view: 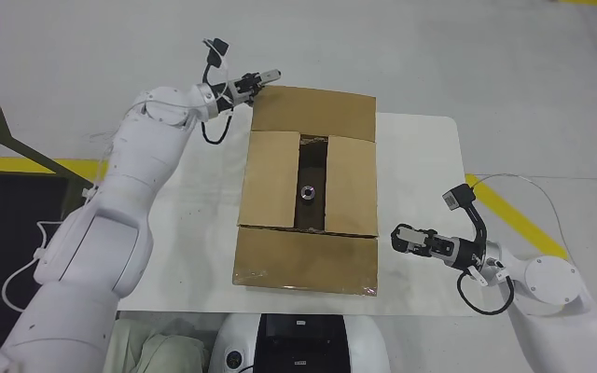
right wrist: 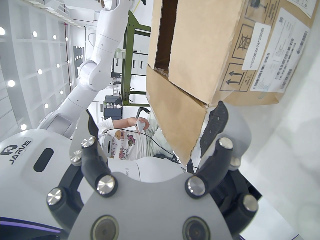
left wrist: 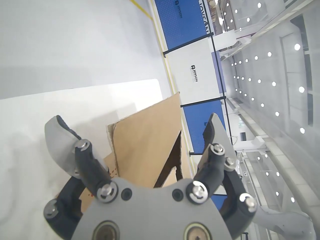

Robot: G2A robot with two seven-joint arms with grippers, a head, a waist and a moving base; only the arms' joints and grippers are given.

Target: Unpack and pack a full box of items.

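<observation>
Position of left gripper [view: 264, 76]: at the far left corner of the box [view: 308, 266], just beside the edge of the far flap [view: 317, 112]. Its fingers stand well apart and grip nothing. In the left wrist view the left gripper [left wrist: 136, 121] has brown card [left wrist: 150, 138] showing between and beyond its fingers. Contact with the card cannot be confirmed.

The box stands in the middle of the white table [view: 205, 233]. The far flap is laid back, outward. The near flap [view: 308, 261] is folded out toward the robot. The two side flaps [view: 270, 177] lie inward over the opening and do not meet, leaving a dark gap between them. One small round item [view: 308, 193] is visible down in that gap. Other contents cannot be made out.

The right gripper [view: 399, 238] is low over the table at the near right corner of the box, pointing at it. Its fingers are spread and hold nothing. In the right wrist view the right gripper [right wrist: 153, 111] has the near flap's corner [right wrist: 180, 126] lying between its fingers, with one pad [right wrist: 215, 126] just beside the card edge. Whether pad and card touch cannot be told. The box wall [right wrist: 200, 26] facing this camera carries labels.
</observation>
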